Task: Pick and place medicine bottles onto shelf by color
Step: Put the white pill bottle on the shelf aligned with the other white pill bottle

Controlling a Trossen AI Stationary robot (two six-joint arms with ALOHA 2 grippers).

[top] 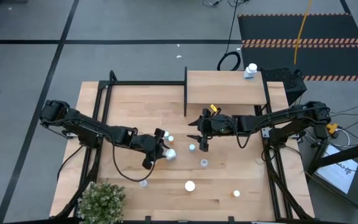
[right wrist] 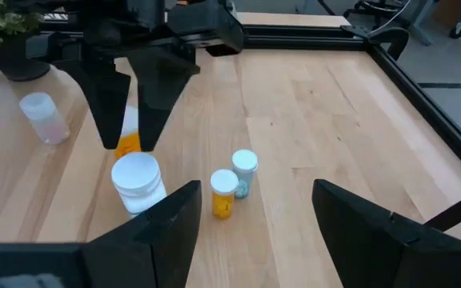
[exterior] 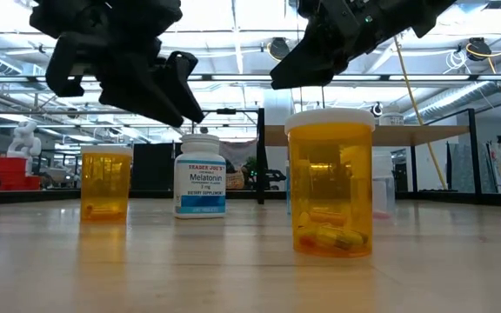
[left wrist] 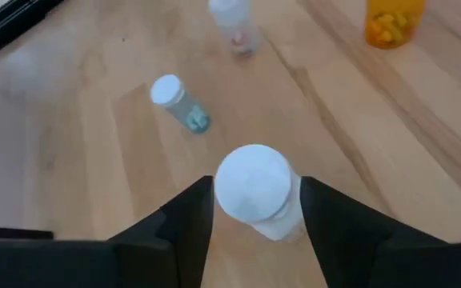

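A white bottle with a white cap and a blue label (top: 170,154) (exterior: 200,178) stands upright on its base on the tabletop. My left gripper (top: 161,151) (left wrist: 256,186) slants down at it, fingers apart on either side of its cap (left wrist: 252,182). My right gripper (top: 199,137) (right wrist: 254,216) hangs open over the table's middle, nothing between its fingers, near a small pale blue bottle (top: 192,147). The shelf (top: 225,88) stands at the far side with one white-capped bottle (top: 250,71) on its far right corner. My left gripper has a finger (left wrist: 194,220) on each side of the white bottle's cap in its wrist view. In the low view the fingertips (exterior: 187,111) stand just above the cap. I cannot tell whether they touch it.
Other bottles stand scattered on the tabletop: small orange (right wrist: 222,194) and pale blue (right wrist: 244,170) ones, a clear one (top: 143,183), a large orange one (exterior: 330,183), another orange one (exterior: 105,183). A potted plant (top: 101,199) sits at the near left corner.
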